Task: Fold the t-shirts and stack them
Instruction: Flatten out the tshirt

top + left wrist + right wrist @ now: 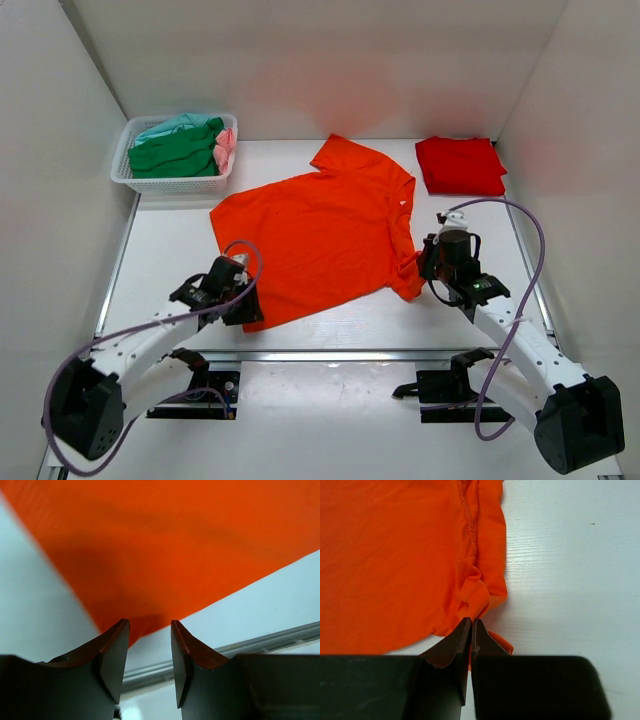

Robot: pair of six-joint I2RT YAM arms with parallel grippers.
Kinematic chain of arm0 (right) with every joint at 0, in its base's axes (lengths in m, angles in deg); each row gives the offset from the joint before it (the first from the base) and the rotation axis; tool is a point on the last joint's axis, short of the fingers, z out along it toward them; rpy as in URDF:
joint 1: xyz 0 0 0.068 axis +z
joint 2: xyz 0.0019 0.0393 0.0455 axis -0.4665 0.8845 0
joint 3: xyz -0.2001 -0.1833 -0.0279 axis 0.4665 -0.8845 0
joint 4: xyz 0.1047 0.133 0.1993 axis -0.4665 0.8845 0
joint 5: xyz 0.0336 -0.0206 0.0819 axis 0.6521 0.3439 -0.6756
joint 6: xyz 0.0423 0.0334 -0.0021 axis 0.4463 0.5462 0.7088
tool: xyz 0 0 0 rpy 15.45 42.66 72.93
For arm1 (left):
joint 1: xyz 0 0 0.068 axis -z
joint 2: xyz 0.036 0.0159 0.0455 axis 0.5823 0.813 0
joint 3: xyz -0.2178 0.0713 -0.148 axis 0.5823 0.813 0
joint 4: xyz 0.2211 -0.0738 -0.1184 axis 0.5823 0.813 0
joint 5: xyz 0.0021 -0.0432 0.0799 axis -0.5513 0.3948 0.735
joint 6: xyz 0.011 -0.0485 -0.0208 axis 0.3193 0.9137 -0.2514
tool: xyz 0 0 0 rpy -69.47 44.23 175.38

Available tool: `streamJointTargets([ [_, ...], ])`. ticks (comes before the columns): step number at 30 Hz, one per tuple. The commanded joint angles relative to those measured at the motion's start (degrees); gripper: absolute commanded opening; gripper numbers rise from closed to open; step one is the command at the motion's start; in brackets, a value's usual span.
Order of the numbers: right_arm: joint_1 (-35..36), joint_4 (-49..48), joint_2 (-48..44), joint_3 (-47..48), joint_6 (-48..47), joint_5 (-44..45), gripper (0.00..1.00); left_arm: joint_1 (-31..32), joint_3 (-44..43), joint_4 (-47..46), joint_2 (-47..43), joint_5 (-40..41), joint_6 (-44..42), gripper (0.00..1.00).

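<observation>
A bright orange t-shirt (325,235) lies spread flat in the middle of the table. My left gripper (244,306) hovers at its near left corner. In the left wrist view that gripper (150,624) is open, and the orange t-shirt's (165,545) corner lies just past the fingertips, not pinched. My right gripper (426,266) sits at the shirt's near right edge. Seen from the right wrist, the gripper (472,621) is shut on a bunched fold of the orange t-shirt (395,560). A folded red t-shirt (460,165) lies at the back right.
A white mesh basket (124,172) at the back left holds a green t-shirt (175,155), a teal one (168,126) and a pink one (227,146). A metal rail (340,353) runs along the table's near edge. White walls close in both sides.
</observation>
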Motion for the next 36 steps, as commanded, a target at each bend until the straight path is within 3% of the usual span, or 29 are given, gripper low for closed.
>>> streamJointTargets([
  [1,0.39,-3.05,-1.93,-0.63,0.39,0.51,0.0,-1.41,0.28,1.9,-8.57,3.16,3.85,0.5],
  [15,-0.93,-2.18,-1.41,2.35,-2.24,-1.52,0.0,5.42,0.46,7.36,-5.42,10.02,9.39,0.6],
  [22,-4.18,-2.53,-2.89,1.73,-3.92,-4.58,0.0,6.14,2.3,7.71,-0.76,6.78,10.35,0.62],
  [23,-4.61,-1.75,-3.07,1.73,-4.09,-4.15,0.0,6.4,2.56,7.19,-0.06,6.69,10.44,0.57],
  [25,-3.92,0.01,-4.04,2.26,-3.74,-3.54,0.0,6.32,2.92,6.49,0.91,6.42,10.36,0.29],
  [26,-3.74,2.11,-3.95,2.52,-3.13,-2.49,0.0,6.14,2.48,6.48,1.34,6.51,9.92,0.05],
  [27,-3.22,5.17,-3.87,2.87,-2.17,-1.52,0.0,5.79,2.3,6.05,1.26,6.68,9.48,0.0],
  [29,-2.52,10.79,-3.07,4.54,0.12,2.16,0.0,5.44,0.99,6.13,0.91,7.04,9.47,0.0],
  [36,-4.78,25.23,-7.64,6.04,4.61,2.62,0.0,0.52,-4.81,8.85,-1.02,8.44,5.0,0.0],
])
